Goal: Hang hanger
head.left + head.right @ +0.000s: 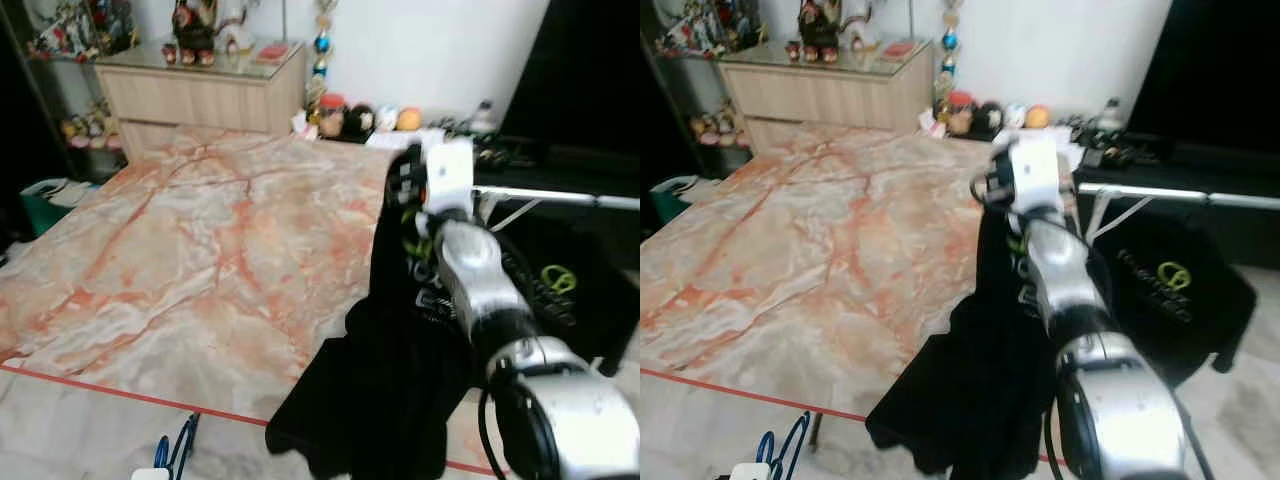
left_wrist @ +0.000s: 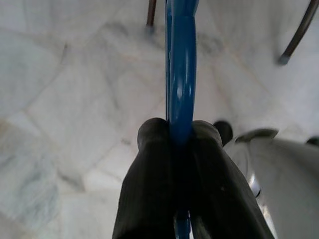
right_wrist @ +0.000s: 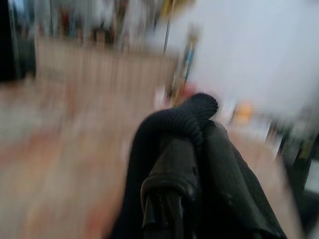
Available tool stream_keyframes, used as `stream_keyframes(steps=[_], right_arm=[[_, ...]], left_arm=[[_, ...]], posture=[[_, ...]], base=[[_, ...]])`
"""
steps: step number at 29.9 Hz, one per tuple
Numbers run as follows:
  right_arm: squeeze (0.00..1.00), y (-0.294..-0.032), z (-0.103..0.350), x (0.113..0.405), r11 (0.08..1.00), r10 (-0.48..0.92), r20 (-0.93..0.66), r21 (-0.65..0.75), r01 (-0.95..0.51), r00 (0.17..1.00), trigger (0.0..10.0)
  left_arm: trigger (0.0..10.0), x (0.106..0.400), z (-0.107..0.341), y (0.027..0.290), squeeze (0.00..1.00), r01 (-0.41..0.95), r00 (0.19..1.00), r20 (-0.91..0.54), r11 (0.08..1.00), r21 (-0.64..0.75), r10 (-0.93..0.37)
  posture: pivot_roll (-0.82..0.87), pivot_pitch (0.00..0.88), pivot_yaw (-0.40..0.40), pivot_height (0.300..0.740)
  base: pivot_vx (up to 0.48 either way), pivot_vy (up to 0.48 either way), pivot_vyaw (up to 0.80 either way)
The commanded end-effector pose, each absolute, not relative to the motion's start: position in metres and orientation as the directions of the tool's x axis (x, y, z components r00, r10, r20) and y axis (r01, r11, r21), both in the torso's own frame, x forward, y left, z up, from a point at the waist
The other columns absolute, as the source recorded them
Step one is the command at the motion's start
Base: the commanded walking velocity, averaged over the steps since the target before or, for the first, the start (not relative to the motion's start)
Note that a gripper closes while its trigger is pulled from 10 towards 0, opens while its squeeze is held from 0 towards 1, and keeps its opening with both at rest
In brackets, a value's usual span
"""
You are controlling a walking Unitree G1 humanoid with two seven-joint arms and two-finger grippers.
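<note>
My right gripper [image 1: 403, 182] is raised over the right edge of the marble table [image 1: 200, 250] and is shut on a black garment [image 1: 385, 380]. The garment hangs down from it in a long fold, and its ribbed collar [image 3: 192, 117] drapes over the fingers [image 3: 172, 174]. Just right of the gripper runs a silver rail [image 1: 560, 197], with another black shirt bearing a green logo [image 1: 1170, 285] hanging from it. My left gripper [image 2: 180, 130] is low at my left side, shut on a blue hanger [image 2: 180, 74] above the marble floor. The hanger's blue loop [image 1: 178, 445] shows below the table's front edge.
A wooden cabinet [image 1: 200, 95] with figurines stands at the back left. Toys and small items [image 1: 360, 118] line the white wall behind the table. A red tape line [image 1: 130, 395] runs along the table's front. Thin furniture legs [image 2: 151, 15] stand on the floor near the hanger.
</note>
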State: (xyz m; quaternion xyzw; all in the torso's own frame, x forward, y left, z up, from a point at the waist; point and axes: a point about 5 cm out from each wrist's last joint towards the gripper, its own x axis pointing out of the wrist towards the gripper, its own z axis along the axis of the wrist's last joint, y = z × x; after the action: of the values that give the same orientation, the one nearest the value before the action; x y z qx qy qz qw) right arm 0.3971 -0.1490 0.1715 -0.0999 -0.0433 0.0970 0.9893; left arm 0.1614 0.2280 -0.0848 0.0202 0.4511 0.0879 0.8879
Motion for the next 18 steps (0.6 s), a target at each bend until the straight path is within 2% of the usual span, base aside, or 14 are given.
stream_keyframes(steps=[1,3,4,5,11,18], right_arm=[[0.00,-0.150,0.154,0.388,0.954,0.231,0.038,-0.206,-0.219,0.972,10.0],[0.00,-0.156,0.138,0.379,0.964,0.206,0.006,-0.175,-0.202,0.979,10.0],[0.13,-0.160,0.132,0.374,0.970,0.190,-0.001,-0.157,-0.188,0.982,10.0],[1.00,-0.164,0.126,0.369,0.976,0.171,-0.004,-0.137,-0.170,0.985,10.0],[1.00,-0.171,0.135,0.345,0.992,0.084,0.104,-0.106,-0.073,0.991,10.0],[1.00,-0.159,0.129,0.323,0.992,0.110,0.074,-0.064,-0.105,0.991,10.0]], left_arm=[[10.0,0.153,-0.089,0.225,0.00,-0.141,0.551,-0.817,0.984,0.108,0.169],[10.0,0.152,-0.090,0.225,0.00,-0.141,0.551,-0.817,0.984,0.108,0.168],[10.0,0.152,-0.090,0.225,0.00,-0.140,0.551,-0.818,0.984,0.108,0.168],[10.0,0.151,-0.090,0.225,0.00,-0.137,0.549,-0.819,0.985,0.108,0.166],[10.0,0.148,-0.091,0.225,0.00,-0.125,0.543,-0.823,0.985,0.116,0.166],[10.0,0.144,-0.093,0.225,0.00,-0.120,0.534,-0.829,0.985,0.123,0.168]], posture=[[0.08,0.009,0.003,0.740],[0.08,0.009,0.001,0.740],[0.07,0.008,0.000,0.740],[0.07,0.007,0.000,0.740],[0.08,0.000,-0.010,0.740],[0.08,0.000,-0.014,0.740]], base=[[0.000,0.000,0.00],[0.000,0.000,0.00],[0.000,0.000,0.00],[0.000,0.000,0.00],[0.000,0.000,0.00],[0.000,0.000,0.00]])
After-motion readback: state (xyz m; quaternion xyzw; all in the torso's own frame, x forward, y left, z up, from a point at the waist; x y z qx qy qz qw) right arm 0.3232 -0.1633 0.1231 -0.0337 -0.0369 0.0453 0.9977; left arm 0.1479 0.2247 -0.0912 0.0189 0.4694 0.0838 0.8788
